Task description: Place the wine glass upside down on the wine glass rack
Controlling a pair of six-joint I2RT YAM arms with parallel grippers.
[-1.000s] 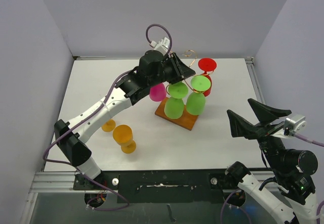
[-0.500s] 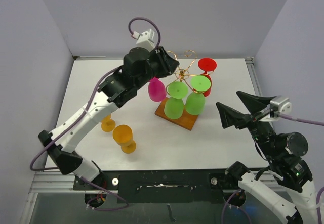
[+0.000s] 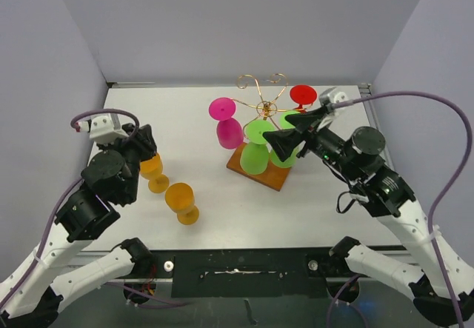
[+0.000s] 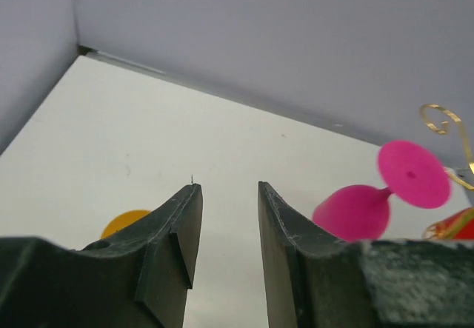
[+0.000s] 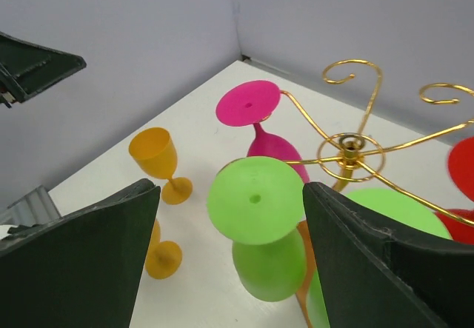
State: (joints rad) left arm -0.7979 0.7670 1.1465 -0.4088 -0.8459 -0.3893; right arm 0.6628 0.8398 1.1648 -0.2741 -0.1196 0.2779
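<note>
I am holding my left hand (image 4: 228, 187) high at the left side of the surface (image 3: 311, 195). Its jaws are standing partly apart with nothing between them. It is sitting higher than the two orange glasses (image 3: 181, 198), which are standing upright, well apart from the wine glass rack (image 3: 265, 108).

I am reaching my right hand (image 5: 229, 187) in toward the rack with its jaws spread wide and empty. It is hovering in front of the green glasses (image 3: 255, 154), touching neither as far as I can tell.

A pink wine glass (image 3: 228, 129) is hanging bowl-down from a left arm of the rack, foot uppermost. The green pair and a red glass (image 3: 302, 95) are hanging the same way. So I am judging that one hanging is done and I am between glasses.

The next move is asking my right hand to close on an orange stem, lift it, turn it over and slide the foot into a free curled arm at the back. My left hand is needing to stay out of that path, and I am watching not to knock the hung glasses.
</note>
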